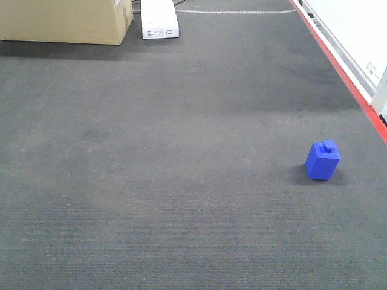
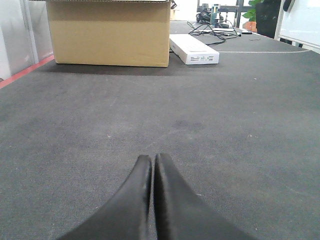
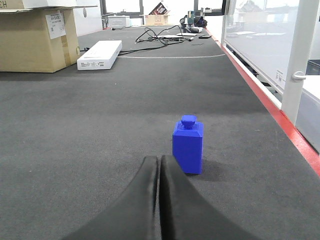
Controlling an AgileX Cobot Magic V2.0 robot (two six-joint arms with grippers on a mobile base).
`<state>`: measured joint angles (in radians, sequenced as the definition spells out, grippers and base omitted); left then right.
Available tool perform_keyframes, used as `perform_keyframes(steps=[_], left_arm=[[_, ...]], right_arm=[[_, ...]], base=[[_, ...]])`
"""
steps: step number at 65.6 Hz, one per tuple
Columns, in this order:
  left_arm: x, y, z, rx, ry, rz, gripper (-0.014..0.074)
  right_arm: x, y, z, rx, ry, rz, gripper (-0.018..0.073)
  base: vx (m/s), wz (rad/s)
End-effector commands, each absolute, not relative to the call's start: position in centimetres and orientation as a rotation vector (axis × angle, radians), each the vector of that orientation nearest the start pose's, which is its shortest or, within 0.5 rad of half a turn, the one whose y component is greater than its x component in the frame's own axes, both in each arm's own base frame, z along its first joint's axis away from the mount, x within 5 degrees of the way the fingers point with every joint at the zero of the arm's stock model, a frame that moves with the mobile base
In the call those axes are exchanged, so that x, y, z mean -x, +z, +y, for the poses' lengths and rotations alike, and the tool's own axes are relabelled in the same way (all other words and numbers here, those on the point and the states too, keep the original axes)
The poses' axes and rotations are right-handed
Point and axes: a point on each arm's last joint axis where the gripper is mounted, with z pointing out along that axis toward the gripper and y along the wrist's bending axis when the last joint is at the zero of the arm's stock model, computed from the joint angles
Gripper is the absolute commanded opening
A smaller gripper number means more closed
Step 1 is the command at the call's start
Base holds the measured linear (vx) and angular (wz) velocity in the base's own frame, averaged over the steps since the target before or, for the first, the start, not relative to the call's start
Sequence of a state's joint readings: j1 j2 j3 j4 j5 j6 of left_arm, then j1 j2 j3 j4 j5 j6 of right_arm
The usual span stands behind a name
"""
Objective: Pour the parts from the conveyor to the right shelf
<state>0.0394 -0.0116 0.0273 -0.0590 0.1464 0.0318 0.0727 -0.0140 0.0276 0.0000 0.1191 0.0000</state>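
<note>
The left gripper (image 2: 151, 162) is closed, its two black fingers pressed together with nothing between them, well above the grey surface (image 2: 225, 130). The right gripper (image 3: 159, 162) is closed in the same way and also empty. The block (image 3: 188, 146) stands upright on the surface just ahead of the right fingertips and slightly to their right, apart from them. It is glossy blue with a small knob on top, near the red edge strip (image 1: 347, 81). A cardboard box (image 2: 110, 32) and a white box (image 2: 194, 49) sit far back.
</note>
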Motion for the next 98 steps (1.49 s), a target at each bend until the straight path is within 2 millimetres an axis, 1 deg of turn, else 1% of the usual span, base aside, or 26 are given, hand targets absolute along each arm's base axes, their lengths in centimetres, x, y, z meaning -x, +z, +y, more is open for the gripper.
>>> perform_keyframes(steps=[1, 68, 77, 91, 97, 98], left_arm=[[-5.6, 20.5, 0.1, 0.055, -0.012, 1.546, -0.0006], [-5.6, 20.5, 0.1, 0.055, -0.012, 1.546, -0.0006], [-5.6, 20.5, 0.1, 0.055, -0.012, 1.546, -0.0006], [-5.6, 20.5, 0.1, 0.055, -0.012, 1.546, -0.0006], [-5.6, 20.5, 0.1, 0.055, -0.012, 1.546, -0.0006], [-5.6, 20.5, 0.1, 0.055, -0.012, 1.546, -0.0006]], right_arm=[[-5.6, 19.8, 0.4, 0.055, 0.048, 1.539, -0.0005], [-5.6, 20.0, 0.4, 0.055, 0.048, 1.524, -0.0005], [-5.5, 21.2, 0.3, 0.005, 0.095, 1.39, -0.0005], [-4.9, 23.3, 0.2, 0.008, 0.078, 1.172, -0.0005], [-4.3, 25.3, 0.3, 0.05, 0.03, 1.079, -0.0005], [-4.1, 25.9, 0.3, 0.063, 0.012, 1.062, -0.0005]], base=[[0.0, 0.0], [0.0, 0.0], [0.0, 0.0], [0.0, 0.0], [0.0, 0.0], [0.0, 0.0]])
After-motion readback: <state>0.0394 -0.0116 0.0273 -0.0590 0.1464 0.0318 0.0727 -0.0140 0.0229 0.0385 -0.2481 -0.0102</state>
